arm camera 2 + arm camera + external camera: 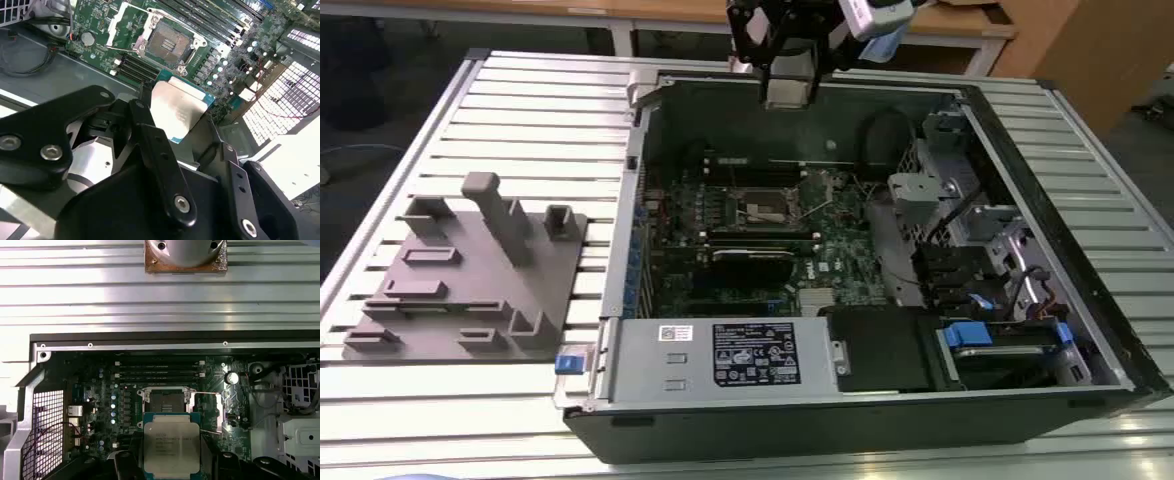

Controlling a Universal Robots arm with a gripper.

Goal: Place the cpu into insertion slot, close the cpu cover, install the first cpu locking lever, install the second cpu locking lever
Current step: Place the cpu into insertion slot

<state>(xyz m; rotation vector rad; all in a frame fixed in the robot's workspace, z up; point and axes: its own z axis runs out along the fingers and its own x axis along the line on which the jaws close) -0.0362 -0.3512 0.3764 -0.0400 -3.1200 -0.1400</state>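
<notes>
My gripper (787,92) hangs above the back wall of the open computer case, shut on the cpu (179,106). The cpu is a flat square chip with a silver-grey face and a green edge, also seen in the first wrist view (171,442) between the black fingers (150,135). The insertion slot (771,207) lies lower down on the green motherboard, its golden-brown contact field (168,44) bare inside a metal rim (165,399). The cpu is well apart from it. I cannot tell the cpu cover from that rim. Thin wire levers (206,393) stand out beside the slot.
The case (640,250) sits on a slatted aluminium table (534,110). A grey fixture block (467,270) stands at the exterior view's left. A labelled power supply (720,355) and a drive bay with blue tabs (967,335) line the case's front. Cables run on its right.
</notes>
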